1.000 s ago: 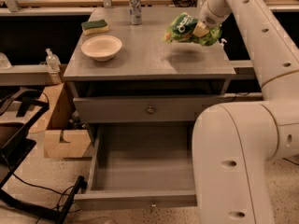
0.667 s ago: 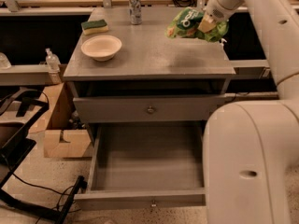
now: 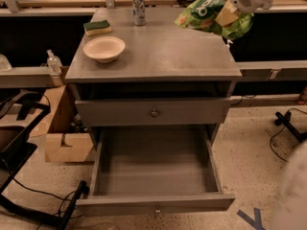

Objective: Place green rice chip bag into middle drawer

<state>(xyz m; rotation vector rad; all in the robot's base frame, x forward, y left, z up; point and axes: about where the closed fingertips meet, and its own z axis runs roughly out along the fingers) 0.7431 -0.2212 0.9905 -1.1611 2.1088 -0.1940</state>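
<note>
The green rice chip bag (image 3: 207, 14), crumpled bright green foil with white lettering, hangs above the back right corner of the grey cabinet top (image 3: 158, 56). My gripper (image 3: 227, 14) is shut on the bag's right side and holds it lifted off the top; the white arm enters from the upper right. The middle drawer (image 3: 153, 169) is pulled wide open below, its grey inside bare, with a small knob on its front panel (image 3: 156, 209). The knobbed drawer above it (image 3: 154, 112) is closed.
A cream bowl (image 3: 104, 48), a green-and-yellow sponge (image 3: 97, 27) and a metal can (image 3: 139, 8) stand on the cabinet top at the left and back. A cardboard box (image 3: 67, 138) and black cables lie on the floor at the left.
The bag has risen off the cabinet top in my gripper. The arm has moved, so the large white arm part at the lower right is nearly out of frame.
</note>
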